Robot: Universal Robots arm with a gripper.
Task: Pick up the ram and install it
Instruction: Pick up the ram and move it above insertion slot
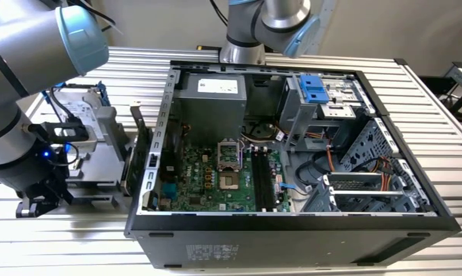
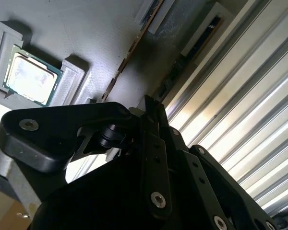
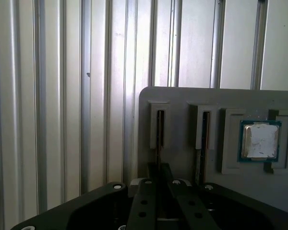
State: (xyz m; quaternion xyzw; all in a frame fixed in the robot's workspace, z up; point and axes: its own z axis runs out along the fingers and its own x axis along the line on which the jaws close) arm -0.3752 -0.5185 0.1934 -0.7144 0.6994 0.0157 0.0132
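The tool [image 3: 159,168] sits right at a ram stick [image 3: 160,129] standing in the grey holder [image 3: 182,103]; whether it pinches, I cannot tell.

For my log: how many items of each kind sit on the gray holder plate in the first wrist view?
Thin boards, on edge in slots: 2
Processor chip: 1
Total: 3

Shiny ribbed metal table [image 3: 48,96], matt grey plastic holder [image 3: 182,96], matt black end effector [image 3: 159,168].
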